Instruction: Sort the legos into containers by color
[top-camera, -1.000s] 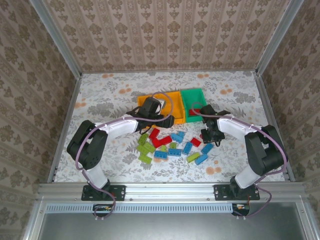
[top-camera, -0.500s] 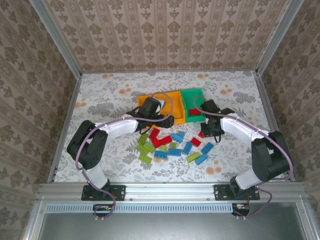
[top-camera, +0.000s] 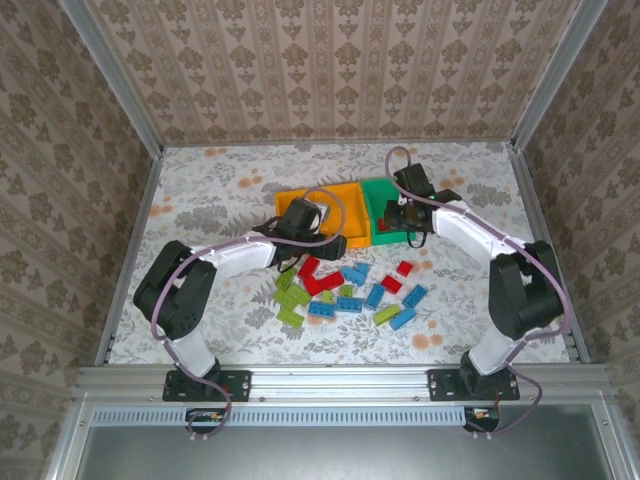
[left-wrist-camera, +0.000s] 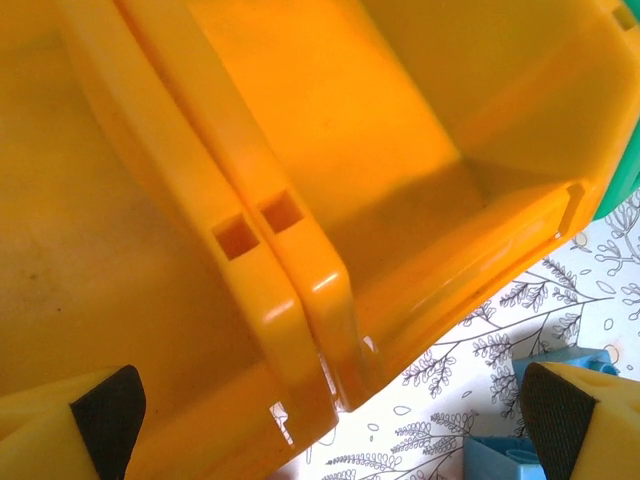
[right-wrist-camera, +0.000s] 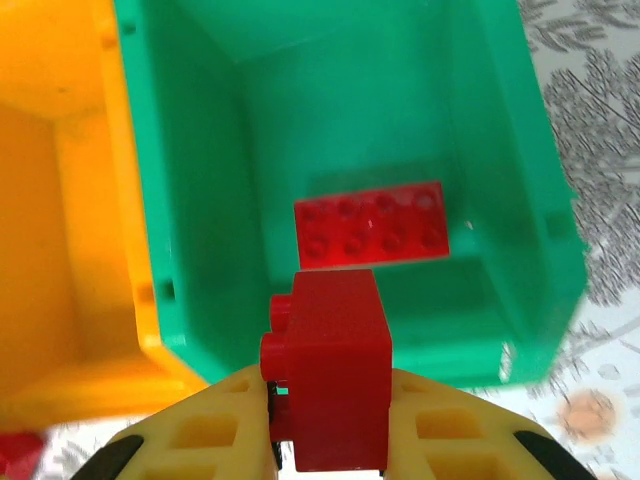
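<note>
My right gripper (right-wrist-camera: 330, 435) is shut on a small red lego (right-wrist-camera: 335, 385), held just above the near wall of the green container (right-wrist-camera: 190, 200). A flat red lego (right-wrist-camera: 370, 225) lies on that container's floor. From above, the right gripper (top-camera: 403, 215) hangs over the green container (top-camera: 385, 185). My left gripper (left-wrist-camera: 330, 425) is open, nothing between its fingers (left-wrist-camera: 105, 420), over the near walls of the two orange containers (left-wrist-camera: 300, 270). In the top view it (top-camera: 322, 238) sits at the front of the orange containers (top-camera: 340, 195). Loose red, blue and green legos (top-camera: 345, 290) lie scattered in front.
The three containers stand side by side mid-table, orange ones left of the green. A blue lego (left-wrist-camera: 520, 455) lies just beyond the left gripper's right finger. Floral tablecloth (top-camera: 220, 190) stretches open to the left and back; patterned walls close in three sides.
My right gripper closed on a red lego at the pile and carried it up and back to the green container. The left arm has barely moved.
</note>
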